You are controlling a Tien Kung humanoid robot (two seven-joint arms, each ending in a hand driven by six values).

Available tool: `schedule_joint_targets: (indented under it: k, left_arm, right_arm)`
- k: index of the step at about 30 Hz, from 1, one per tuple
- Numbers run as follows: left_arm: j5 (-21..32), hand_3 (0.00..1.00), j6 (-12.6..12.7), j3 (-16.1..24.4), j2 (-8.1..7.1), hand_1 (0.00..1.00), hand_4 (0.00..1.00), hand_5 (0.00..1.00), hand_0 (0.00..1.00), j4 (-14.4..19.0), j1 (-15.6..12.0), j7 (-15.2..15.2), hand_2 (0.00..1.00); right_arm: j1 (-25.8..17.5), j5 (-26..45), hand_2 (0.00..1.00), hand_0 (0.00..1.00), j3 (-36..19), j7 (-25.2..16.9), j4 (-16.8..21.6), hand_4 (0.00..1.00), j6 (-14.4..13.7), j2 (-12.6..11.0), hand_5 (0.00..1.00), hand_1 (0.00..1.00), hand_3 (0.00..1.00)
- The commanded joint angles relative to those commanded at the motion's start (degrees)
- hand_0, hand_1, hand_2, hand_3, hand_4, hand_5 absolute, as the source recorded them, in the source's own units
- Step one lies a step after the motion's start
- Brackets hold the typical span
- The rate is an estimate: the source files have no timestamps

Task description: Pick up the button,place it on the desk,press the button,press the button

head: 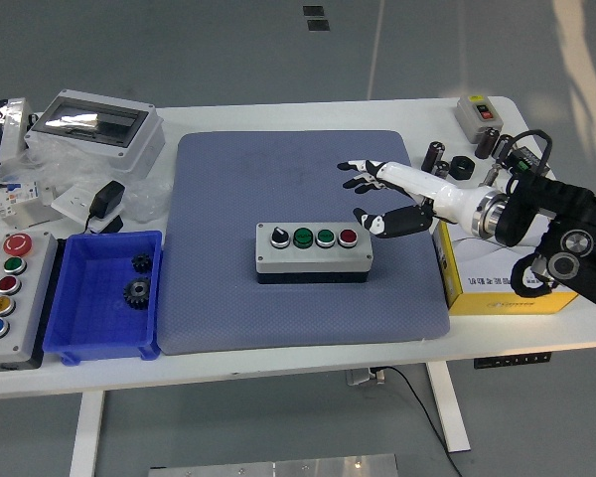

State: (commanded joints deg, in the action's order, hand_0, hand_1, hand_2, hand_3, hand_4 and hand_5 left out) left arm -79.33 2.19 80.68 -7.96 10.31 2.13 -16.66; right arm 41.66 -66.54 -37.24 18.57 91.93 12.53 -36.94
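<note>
The grey button box (pixel 313 250) lies on the blue mat (pixel 298 199), with a black selector knob, two green buttons and a red button on top. My right hand (pixel 375 194) hovers just above and to the right of the box, apart from it, with its fingers spread and nothing in it. The left arm is out of sight.
A blue bin (pixel 104 295) with two gears sits at the left. A larger button panel (pixel 10 298) lies at the table's left edge. A yellow box (pixel 497 283) sits under my right forearm. A grey enclosure (pixel 94 124), an adapter and small parts lie along the back.
</note>
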Motion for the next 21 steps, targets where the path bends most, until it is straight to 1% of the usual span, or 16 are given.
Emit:
schedule_joint_targets:
  k: [4, 5, 7, 10, 11, 16, 17, 21]
  left_arm:
    - [0.14, 0.584, 0.02, -0.04, -0.09, 0.524, 0.597, 0.222, 0.621, 0.00, 0.03, -0.11, 0.531]
    - [0.17, 0.583, 0.02, -0.05, -0.10, 0.524, 0.596, 0.223, 0.620, 0.00, 0.03, -0.14, 0.530]
    - [0.20, 0.583, 0.03, -0.06, -0.12, 0.524, 0.596, 0.223, 0.620, 0.00, 0.02, -0.20, 0.530]
    - [0.24, 0.583, 0.06, -0.05, -0.16, 0.524, 0.596, 0.223, 0.620, 0.00, -0.03, -0.31, 0.530]
    - [0.19, 0.584, 0.07, 0.00, -0.18, 0.524, 0.596, 0.222, 0.620, 0.00, -0.04, -0.35, 0.529]
    - [0.05, 0.584, 0.07, 0.12, -0.21, 0.524, 0.596, 0.222, 0.620, 0.00, 0.02, -0.40, 0.529]
    - [0.03, 0.583, 0.06, 0.11, -0.20, 0.524, 0.595, 0.221, 0.620, 0.00, 0.04, -0.40, 0.528]
    - [-0.05, 0.583, 0.04, 0.12, -0.15, 0.524, 0.595, 0.221, 0.620, 0.00, 0.07, -0.42, 0.528]
  right_arm:
    - [2.70, 0.23, 0.772, 0.714, 1.44, 4.86, -1.11, 0.377, 5.47, 1.12, 0.005, 0.764, 0.937]
    - [3.20, 0.11, 0.307, 0.034, 1.69, 5.70, -1.44, 0.324, 6.61, 1.40, 0.015, 0.166, 0.767]
    - [3.88, -0.08, 0.307, 0.034, 2.01, 6.56, -1.99, 0.324, 7.76, 1.85, 0.015, 0.166, 0.767]
    - [4.74, -0.56, 0.307, 0.034, 2.42, 7.31, -3.01, 0.324, 8.33, 2.65, 0.015, 0.166, 0.767]
    - [4.94, -0.64, 0.215, 0.002, 2.55, 7.42, -3.32, 0.244, 8.36, 2.88, 0.043, 0.099, 0.772]
    - [5.75, -0.50, 0.215, 0.002, 3.62, 7.49, -5.26, 0.244, 7.92, 4.50, 0.043, 0.099, 0.772]
    - [5.83, -0.46, 0.192, 0.002, 3.81, 7.45, -5.65, 0.208, 7.78, 4.84, 0.044, 0.082, 0.770]
    - [6.09, -0.62, 0.192, 0.002, 4.98, 7.24, -7.54, 0.208, 6.92, 6.55, 0.044, 0.082, 0.770]
